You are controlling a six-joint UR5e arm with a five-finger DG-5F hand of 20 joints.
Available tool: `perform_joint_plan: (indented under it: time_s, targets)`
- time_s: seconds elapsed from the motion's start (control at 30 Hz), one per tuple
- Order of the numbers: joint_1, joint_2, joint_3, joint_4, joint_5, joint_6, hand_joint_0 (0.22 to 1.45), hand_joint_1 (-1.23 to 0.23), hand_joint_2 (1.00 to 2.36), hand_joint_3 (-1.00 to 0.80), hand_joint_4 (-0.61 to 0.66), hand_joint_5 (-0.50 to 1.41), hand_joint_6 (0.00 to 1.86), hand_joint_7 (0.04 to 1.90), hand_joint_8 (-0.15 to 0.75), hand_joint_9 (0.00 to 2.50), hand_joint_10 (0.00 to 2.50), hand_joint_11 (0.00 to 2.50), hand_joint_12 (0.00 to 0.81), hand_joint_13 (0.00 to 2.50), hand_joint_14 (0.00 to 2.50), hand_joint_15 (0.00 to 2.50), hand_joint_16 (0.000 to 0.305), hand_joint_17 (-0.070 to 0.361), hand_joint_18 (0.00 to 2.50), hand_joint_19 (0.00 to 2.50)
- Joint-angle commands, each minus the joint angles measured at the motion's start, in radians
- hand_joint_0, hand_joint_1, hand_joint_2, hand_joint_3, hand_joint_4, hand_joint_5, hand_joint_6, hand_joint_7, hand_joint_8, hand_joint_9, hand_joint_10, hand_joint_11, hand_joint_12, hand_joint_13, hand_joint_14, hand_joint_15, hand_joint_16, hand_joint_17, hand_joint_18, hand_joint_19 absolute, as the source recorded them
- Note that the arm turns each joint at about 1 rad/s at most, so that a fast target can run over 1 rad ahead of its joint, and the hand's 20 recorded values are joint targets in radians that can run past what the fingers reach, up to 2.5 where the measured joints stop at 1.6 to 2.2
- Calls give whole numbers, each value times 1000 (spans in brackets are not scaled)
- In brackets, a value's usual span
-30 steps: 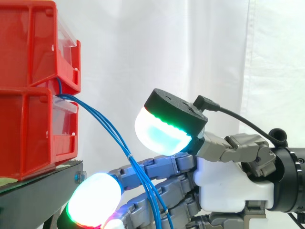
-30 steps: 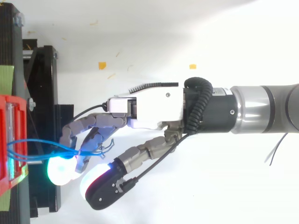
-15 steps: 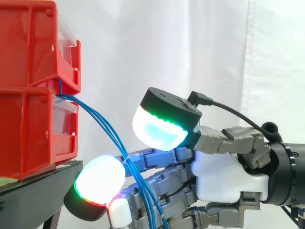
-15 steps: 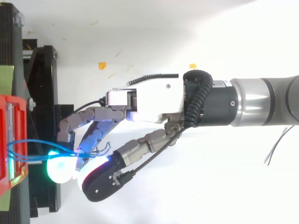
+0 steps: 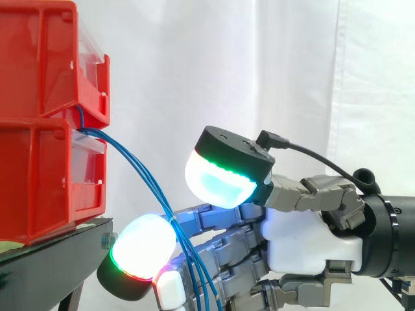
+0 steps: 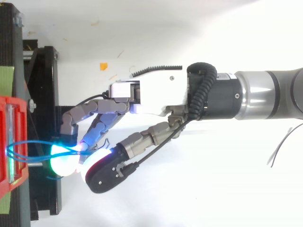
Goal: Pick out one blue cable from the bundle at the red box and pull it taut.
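Several thin blue cables [image 5: 138, 170] come out between the two stacked red boxes [image 5: 39, 181] and slope down to the right in a bundle. In the top view the cables [image 6: 38, 144] run from the red box [image 6: 12, 142] to my hand [image 6: 151, 97]. My hand [image 5: 298, 240] reaches in from the right with its fingers stretched toward the boxes. The bundle passes down among the fingers, just behind a glowing white-green fingertip [image 5: 142, 247]. The thumb's cyan pad [image 5: 220, 181] hovers above the fingers, apart from the cables. The cables hang with some slack.
The red boxes sit on a black stand [image 5: 55, 262] at the left, seen from above as a black frame [image 6: 45, 94]. A white curtain fills the background. Below and right of the stand lies a white floor with small orange scraps [image 6: 103, 66].
The fingers have curled in a little. The thumb pad has moved a little right and down. The cables stay attached at the box.
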Motion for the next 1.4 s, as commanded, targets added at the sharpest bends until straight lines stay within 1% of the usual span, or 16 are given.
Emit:
perform_joint_plan:
  time_s: [0.0, 0.1, 0.43, 0.77, 1.17, 1.2, 1.23, 1.37]
  targets:
    - [-5, 0, 0, -9, -3, -14, 580, -604, 1009, -400, 169, -143, 503, 1043, 238, 817, 20, 496, 306, 791, 19, 511, 44, 100, 495, 607]
    - [-7, 0, 0, -18, -3, -19, 582, -606, 1009, -394, 167, -143, 503, 1042, 241, 819, 21, 497, 306, 791, 19, 514, 44, 100, 495, 613]
    - [-8, 0, -2, -18, -3, -25, 589, -603, 1010, -385, 161, -140, 503, 1075, 240, 820, 19, 517, 305, 798, 20, 520, 44, 100, 500, 615]
    - [-10, 0, 0, -11, -3, -25, 609, -598, 1013, -349, 125, -127, 502, 1163, 237, 837, 21, 531, 306, 814, 21, 534, 44, 99, 507, 616]
    - [-11, 0, 0, -6, -4, -22, 632, -625, 1018, -240, 83, -114, 503, 1263, 240, 845, 20, 557, 305, 828, 22, 544, 44, 99, 525, 624]
    - [-11, 0, 0, -6, -3, -22, 634, -627, 1017, -250, 84, -115, 506, 1257, 241, 844, 20, 564, 305, 828, 22, 545, 44, 99, 525, 624]
    - [-11, 0, 0, -3, -4, -22, 617, -641, 1014, -308, 87, -117, 512, 1254, 239, 845, 20, 569, 309, 829, 21, 557, 44, 99, 527, 632]
    - [-11, 0, 0, 2, -4, -22, 569, -646, 1007, -422, 101, -120, 531, 1214, 243, 850, 20, 581, 311, 837, 22, 559, 45, 102, 536, 628]
